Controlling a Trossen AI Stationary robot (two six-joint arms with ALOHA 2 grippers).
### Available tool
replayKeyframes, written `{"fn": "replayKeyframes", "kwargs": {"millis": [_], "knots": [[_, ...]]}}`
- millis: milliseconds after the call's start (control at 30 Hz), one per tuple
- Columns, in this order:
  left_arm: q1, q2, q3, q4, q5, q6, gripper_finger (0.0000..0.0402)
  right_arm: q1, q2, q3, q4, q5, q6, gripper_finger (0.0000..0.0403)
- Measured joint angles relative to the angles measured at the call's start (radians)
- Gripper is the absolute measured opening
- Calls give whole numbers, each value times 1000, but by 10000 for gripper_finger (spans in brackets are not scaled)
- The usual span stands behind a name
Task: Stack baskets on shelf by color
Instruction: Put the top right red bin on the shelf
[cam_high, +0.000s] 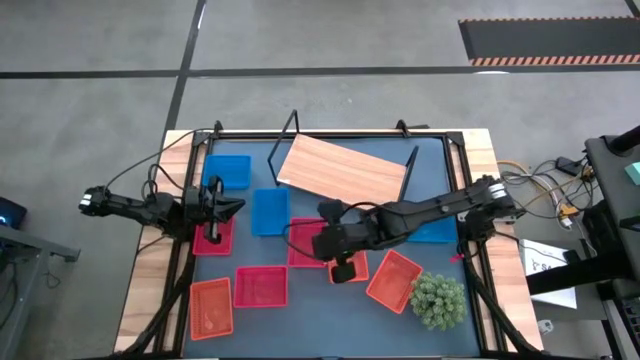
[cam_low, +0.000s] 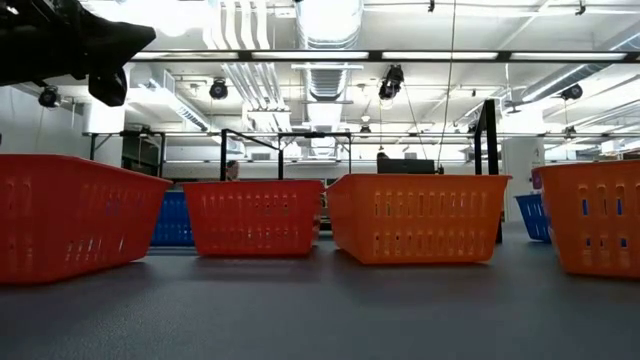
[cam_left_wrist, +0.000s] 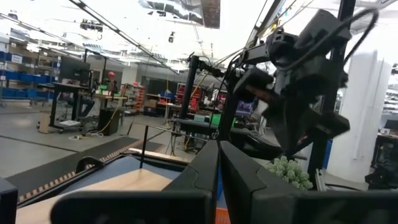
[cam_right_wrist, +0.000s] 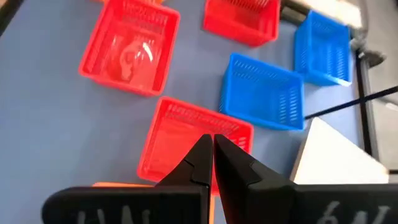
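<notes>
In the high view the wooden shelf (cam_high: 340, 168) lies slanted at the table's far middle. Blue baskets (cam_high: 270, 212) (cam_high: 228, 172) (cam_high: 435, 230), red baskets (cam_high: 261, 287) (cam_high: 213, 235) and orange baskets (cam_high: 211, 307) (cam_high: 393, 281) stand scattered on the tabletop. My left gripper (cam_high: 232, 207) (cam_left_wrist: 218, 152) is shut and hangs level above a red basket at the left. My right gripper (cam_high: 322, 240) (cam_right_wrist: 213, 146) is shut and points down over the middle red basket (cam_right_wrist: 186, 140); I see no touch.
A green spiky plant (cam_high: 437, 300) stands at the near right corner, beside an orange basket. In the low view the baskets (cam_low: 415, 215) form a row across the table. Black frame bars (cam_high: 285, 135) run along the table's far edge.
</notes>
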Motion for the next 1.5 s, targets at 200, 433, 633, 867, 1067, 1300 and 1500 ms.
{"fn": "replayKeyframes", "kwargs": {"millis": [200, 433, 633, 867, 1067, 1300, 1500], "knots": [[0, 0, 0, 0, 0, 0, 0, 0, 116, 157, -114, -56, 53, 19], [0, 0, 0, 0, 0, 0, 0, 0, 239, 257, -130, -104, 128, 98], [0, 0, 0, 0, 0, 0, 0, 0, 341, 299, -142, -105, 217, 162], [0, 0, 0, 0, 0, 0, 0, 2, 409, 298, -146, -106, 256, 187], [0, 0, 0, 0, 0, 0, 0, 2, 439, 291, -146, -123, 296, 187], [0, 0, 0, 0, 0, 0, 0, 2, 489, 286, -138, -123, 322, 187], [0, 0, 0, 0, 1, 0, 0, 2, 533, 286, -130, -96, 349, 187]]}}
